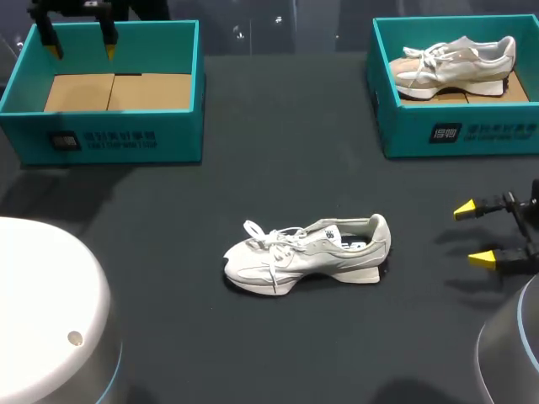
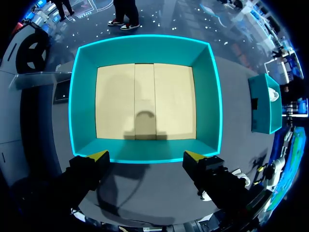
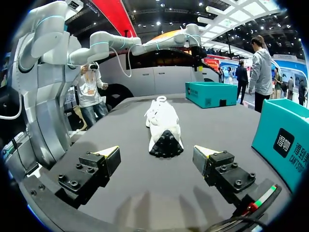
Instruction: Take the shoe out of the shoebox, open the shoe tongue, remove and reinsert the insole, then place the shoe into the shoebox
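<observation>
Head view: the white sneaker (image 1: 307,252) is lying on its sole mid-table, out of the box and free for work.
The right gripper (image 1: 482,233) is sitting off the heel, fingers spread and holding nothing, likely lined up for the collar. The left gripper (image 1: 80,44) is hanging released above the empty teal shoebox (image 1: 126,139) (well apart from the shoe), leaving the middle free.

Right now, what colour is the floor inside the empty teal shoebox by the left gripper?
Tan cardboard floor inside the teal shoebox; clearest in the left wrist view.
</observation>
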You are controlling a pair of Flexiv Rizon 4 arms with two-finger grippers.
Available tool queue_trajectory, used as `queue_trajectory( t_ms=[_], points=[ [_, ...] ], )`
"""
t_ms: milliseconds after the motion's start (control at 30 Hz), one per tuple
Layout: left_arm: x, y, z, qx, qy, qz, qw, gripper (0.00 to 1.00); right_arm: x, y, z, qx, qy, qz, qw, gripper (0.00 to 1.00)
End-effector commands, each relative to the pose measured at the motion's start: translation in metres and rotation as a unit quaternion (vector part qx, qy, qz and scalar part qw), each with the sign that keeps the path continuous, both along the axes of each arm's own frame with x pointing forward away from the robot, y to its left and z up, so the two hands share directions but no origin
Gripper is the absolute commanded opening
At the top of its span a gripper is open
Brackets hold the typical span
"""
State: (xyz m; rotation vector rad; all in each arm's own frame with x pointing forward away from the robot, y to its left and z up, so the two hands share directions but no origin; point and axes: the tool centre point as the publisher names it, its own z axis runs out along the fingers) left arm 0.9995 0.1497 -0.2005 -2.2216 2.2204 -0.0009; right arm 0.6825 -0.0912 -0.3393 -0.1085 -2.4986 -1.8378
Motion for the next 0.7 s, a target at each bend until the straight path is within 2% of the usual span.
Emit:
queue_trajectory(
  t_ms=[33, 400, 700],
  points=[
    [0.0, 0.0, 0.0, 0.0, 0.0, 0.0, 1.0, 1.0, -0.008, 0.006, -0.007, -0.001, -0.013, -0.032, 0.999, 1.0],
    [0.0, 0.0, 0.0, 0.0, 0.0, 0.0, 1.0, 1.0, 0.007, 0.011, -0.021, -0.011, -0.02, -0.048, 0.999, 1.0],
    [0.0, 0.0, 0.0, 0.0, 0.0, 0.0, 1.0, 1.0, 0.014, 0.027, -0.03, -0.009, -0.027, -0.049, 0.998, 1.0]
  ],
)
